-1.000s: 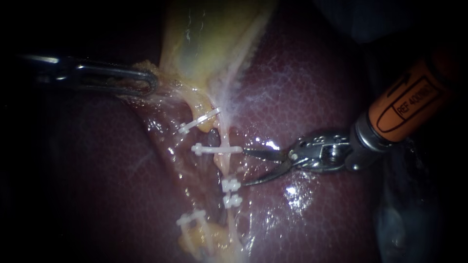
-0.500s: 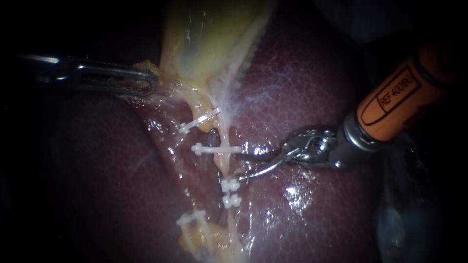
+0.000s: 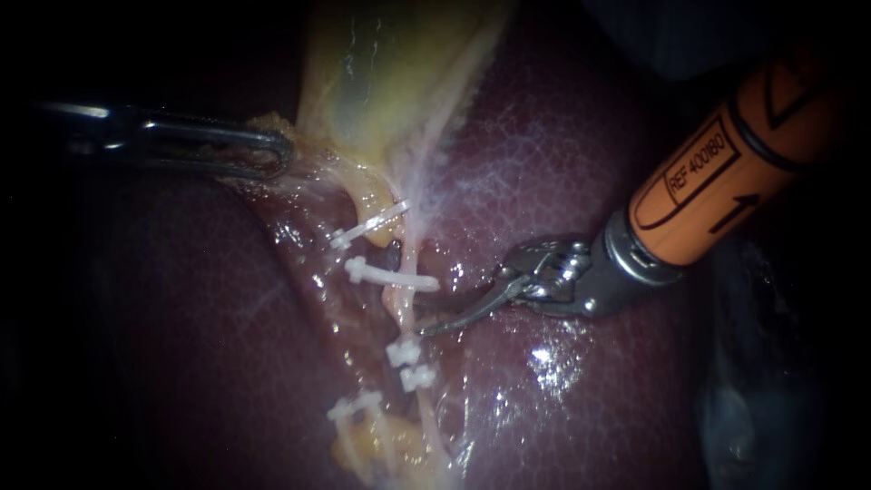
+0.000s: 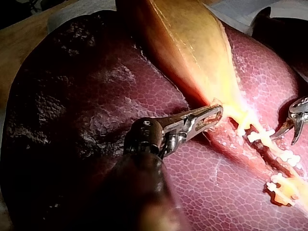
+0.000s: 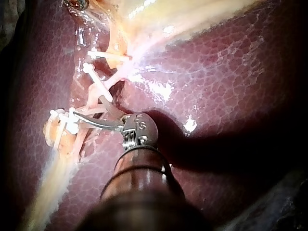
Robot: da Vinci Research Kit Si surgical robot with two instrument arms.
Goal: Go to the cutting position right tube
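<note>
The right instrument (image 3: 435, 313) has its thin blades narrowly parted. The right tube (image 3: 399, 308) lies at their tips, and I cannot tell whether both blades touch it. One white clip (image 3: 390, 277) sits just above the tips and another clip (image 3: 404, 352) just below them. The left instrument (image 3: 283, 154), well apart from the blades, has its jaws clamped on the pale edge of the gallbladder (image 3: 390, 82). The liver (image 3: 562, 154) lies beneath both instruments.

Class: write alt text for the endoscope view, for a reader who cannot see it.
The right instrument, jaws open, reaches the right tube between its white clips, over dark red liver. At upper left, the left instrument has its jaws shut on the edge of the gallbladder.
</note>
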